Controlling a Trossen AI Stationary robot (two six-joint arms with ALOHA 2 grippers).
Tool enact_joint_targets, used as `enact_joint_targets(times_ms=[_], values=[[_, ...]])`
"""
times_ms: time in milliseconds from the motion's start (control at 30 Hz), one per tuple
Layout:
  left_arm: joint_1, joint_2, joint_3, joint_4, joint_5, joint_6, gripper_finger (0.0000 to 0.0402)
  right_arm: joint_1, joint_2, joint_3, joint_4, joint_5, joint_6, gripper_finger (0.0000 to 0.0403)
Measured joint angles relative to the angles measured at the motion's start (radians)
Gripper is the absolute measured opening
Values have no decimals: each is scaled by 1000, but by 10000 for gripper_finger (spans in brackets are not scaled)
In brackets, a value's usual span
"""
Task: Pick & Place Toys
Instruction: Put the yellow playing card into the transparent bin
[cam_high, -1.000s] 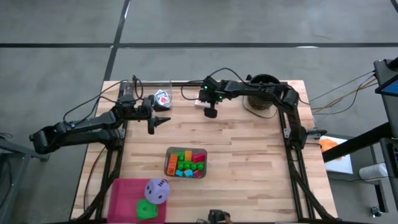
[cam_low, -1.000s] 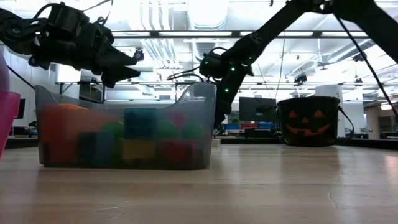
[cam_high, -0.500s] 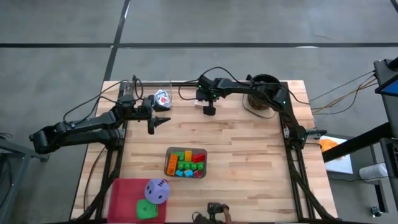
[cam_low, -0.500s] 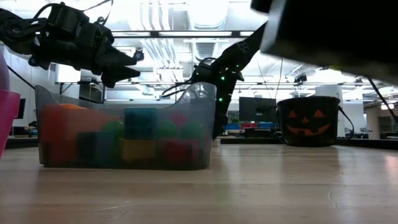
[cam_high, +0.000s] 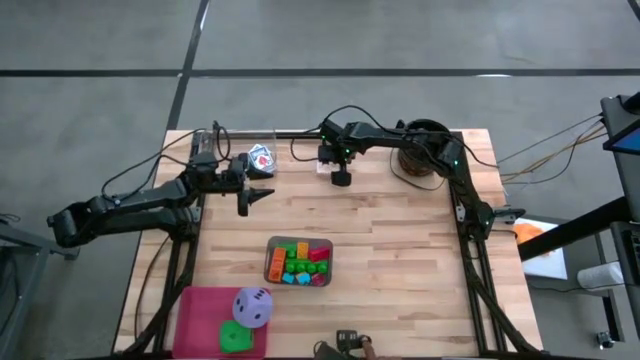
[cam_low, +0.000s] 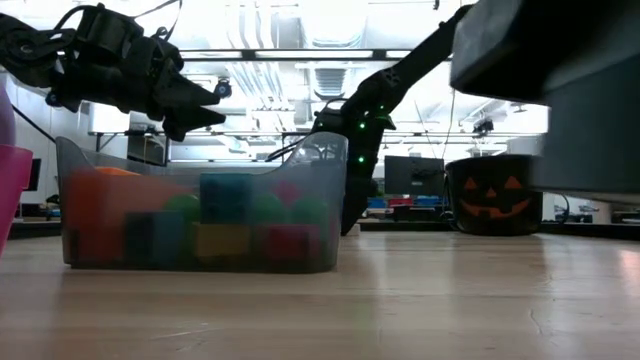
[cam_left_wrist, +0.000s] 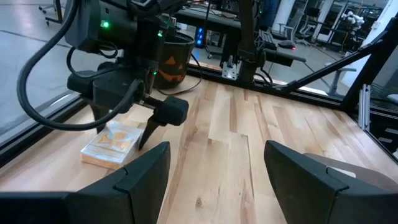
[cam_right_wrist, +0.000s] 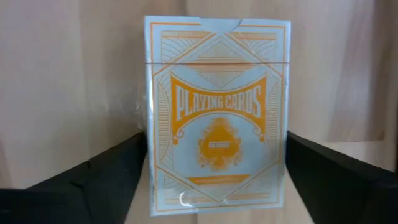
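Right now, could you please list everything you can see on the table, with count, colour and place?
Box of playing cards: one, pale with orange print, far edge, between right gripper's fingers.
Second card pack: one, blue and red, far left.
Grey rectangular plastic tray: one, centre, holding small bright plastic blocks.
Pink bin: one, near left, holding purple die and green die.
Black round bucket: one, pumpkin face, far right.
Left gripper: open, raised, far left.
Right gripper: open, astride card box.

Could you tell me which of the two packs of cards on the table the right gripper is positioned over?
The orange-and-white playing-card pack, lying flat on the wood directly between the right gripper's open fingers. The other pack, with blue and red print, lies apart, nearer the left gripper.
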Motion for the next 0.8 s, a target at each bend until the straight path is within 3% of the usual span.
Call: enact_joint_targets(times_ms=[167,800], values=[[0,0,0,-1,0,0,265,1,0,-1,-12,-2,-14,293],[0,0,0,-5,0,0,264,1,-20,-7,-22,-36,-39,293]])
